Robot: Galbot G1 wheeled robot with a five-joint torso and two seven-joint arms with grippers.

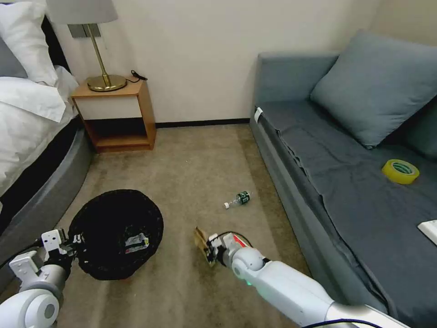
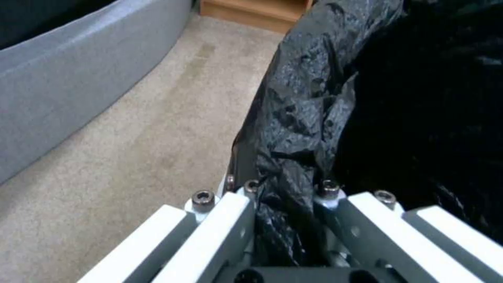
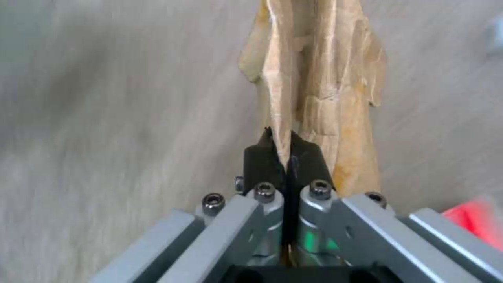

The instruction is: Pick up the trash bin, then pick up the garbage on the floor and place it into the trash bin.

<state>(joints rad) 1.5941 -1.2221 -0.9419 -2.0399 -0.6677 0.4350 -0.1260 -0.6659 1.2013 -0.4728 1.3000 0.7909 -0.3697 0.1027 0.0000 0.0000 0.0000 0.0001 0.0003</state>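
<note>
Bedroom carpet (image 1: 191,168) between bed and sofa. Left end effector (image 2: 285,196) is clamped on the trash bin (image 1: 116,232) rim, keeping it up and open. Right end effector (image 3: 285,151) is pinched tight on crumpled tan paper (image 3: 320,86), near the bin. Small clear bottle (image 1: 237,199) lies on the carpet farther out, so probably more pickups to go

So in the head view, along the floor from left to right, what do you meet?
Left gripper clamped on the trash bin rim → tan paper held by the right gripper → small bottle → sofa.
</note>
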